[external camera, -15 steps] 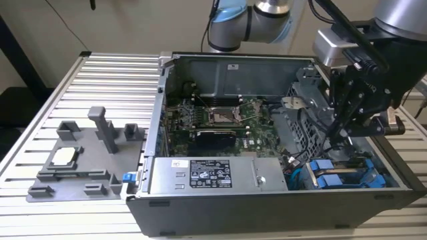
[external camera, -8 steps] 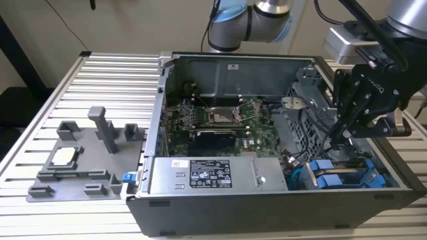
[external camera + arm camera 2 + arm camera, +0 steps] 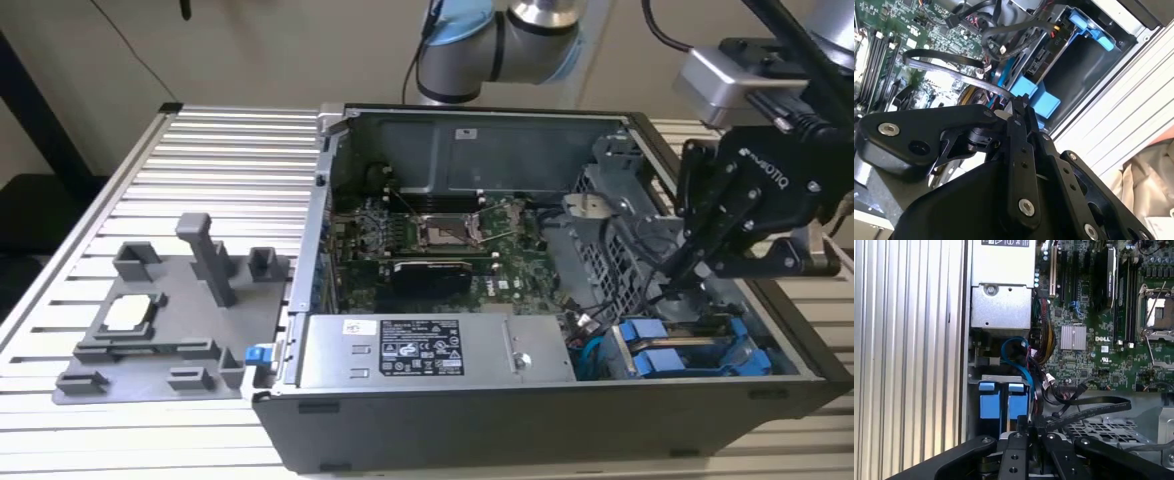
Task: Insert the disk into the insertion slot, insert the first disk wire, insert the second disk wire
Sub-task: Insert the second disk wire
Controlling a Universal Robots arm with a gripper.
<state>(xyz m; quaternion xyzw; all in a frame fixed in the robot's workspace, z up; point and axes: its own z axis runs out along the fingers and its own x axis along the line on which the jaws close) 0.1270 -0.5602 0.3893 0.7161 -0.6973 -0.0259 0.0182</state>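
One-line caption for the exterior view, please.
End effector lowered into the open computer case beside the drive cage, above two blue-ended carriers; grey fixture plate on the table.

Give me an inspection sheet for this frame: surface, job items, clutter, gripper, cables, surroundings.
Surface: slatted aluminium table carrying an open computer case.
Job's things: two blue carrier ends sit side by side in the drive cage, also seen in the first wrist view; which one holds the disk I cannot tell.
Clutter: grey plastic fixture tray on the exterior view's left, beside the case.
Grippers: gripper lowered into the case above the blue carriers; fingers look nearly closed in both wrist views, apparently pinching a black cable.
Cables: black flat cable running to the fingers, blue wire loose near the cage.
Surroundings: plain wall behind; a robot arm with a blue cover also seen behind the case.
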